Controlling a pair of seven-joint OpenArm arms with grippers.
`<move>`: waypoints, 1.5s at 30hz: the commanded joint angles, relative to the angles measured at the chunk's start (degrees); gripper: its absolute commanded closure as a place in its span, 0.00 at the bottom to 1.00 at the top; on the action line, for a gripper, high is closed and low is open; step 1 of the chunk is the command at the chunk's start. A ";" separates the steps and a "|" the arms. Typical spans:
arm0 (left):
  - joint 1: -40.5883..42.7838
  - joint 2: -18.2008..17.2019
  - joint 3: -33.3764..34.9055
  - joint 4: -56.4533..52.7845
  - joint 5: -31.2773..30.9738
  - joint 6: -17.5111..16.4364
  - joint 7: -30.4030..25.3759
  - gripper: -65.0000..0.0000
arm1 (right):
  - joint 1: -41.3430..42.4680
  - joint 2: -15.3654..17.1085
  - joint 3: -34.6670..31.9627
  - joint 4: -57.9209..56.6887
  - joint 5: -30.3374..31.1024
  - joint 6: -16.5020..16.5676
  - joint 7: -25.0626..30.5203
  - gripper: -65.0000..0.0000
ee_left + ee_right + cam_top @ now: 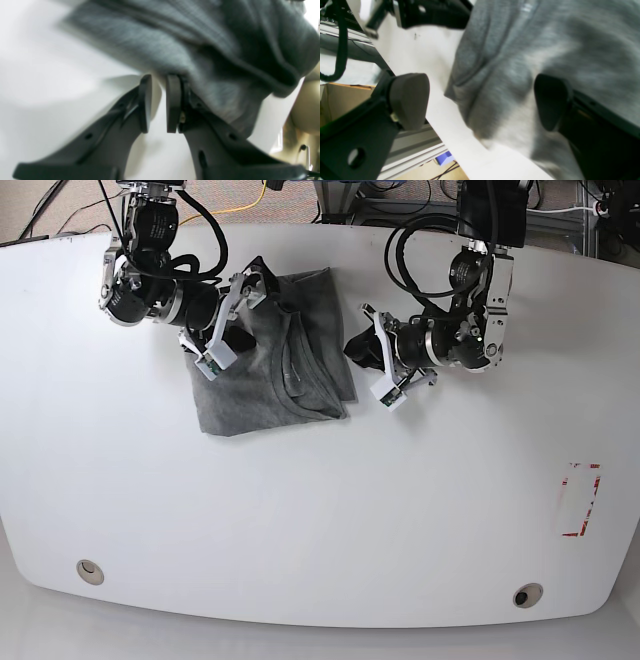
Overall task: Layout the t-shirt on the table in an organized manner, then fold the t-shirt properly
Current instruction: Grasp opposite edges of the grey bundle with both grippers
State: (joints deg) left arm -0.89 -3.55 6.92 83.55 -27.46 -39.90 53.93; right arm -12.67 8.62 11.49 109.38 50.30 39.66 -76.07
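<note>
White table [320, 520] fills the base view, two grommet holes near the front edge, red tape rectangle [578, 500] far off to one side. Grey t-shirt [270, 355] sits toward the back of the table, bunched into a rough folded lump, not spread flat; collar and sleeves not readable as laid out. Layout step looks barely begun, my read.

Right gripper [228, 320] is at the shirt's outer edge, spread wide; in the right wrist view one pad hangs off past the table edge and the other is over the cloth, nothing pinched between them. Left gripper [385, 370] is just beside the shirt's opposite edge, narrowed to a small gap. In the left wrist view the pads [173, 102] stand slightly apart with bare table showing between them; grey fabric lies on the table beyond the jaws, so it touches no cloth and no clear pinch. Blurry frame, can't say more.

Doing this step well, as I judge it:
- grab a single layer at an outer corner or hem, not the whole wad
- both grippers on opposite edges, then pull apart and lift a little so folds fall open
- drag toward the table middle; shirt is near the back edge
- risk: thin knit slips or double layers get caught, leaving it twisted
</note>
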 commanded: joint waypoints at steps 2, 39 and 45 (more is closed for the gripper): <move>-1.00 -0.18 -0.19 1.16 -1.06 -0.10 -1.23 0.86 | -0.21 1.09 -3.00 0.81 1.52 0.34 1.22 0.00; 1.28 -0.62 -0.10 14.78 -1.15 -0.10 -0.88 0.86 | 7.52 7.16 -1.51 4.51 7.85 0.34 1.66 0.00; 3.74 -0.62 1.83 19.09 -0.89 -0.10 -0.88 0.86 | 11.66 11.99 2.62 -0.33 4.42 0.34 5.88 0.00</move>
State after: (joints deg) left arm 3.01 -4.19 7.64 100.68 -27.53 -39.86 54.15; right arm -2.52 18.52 13.23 109.78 55.27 39.94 -72.47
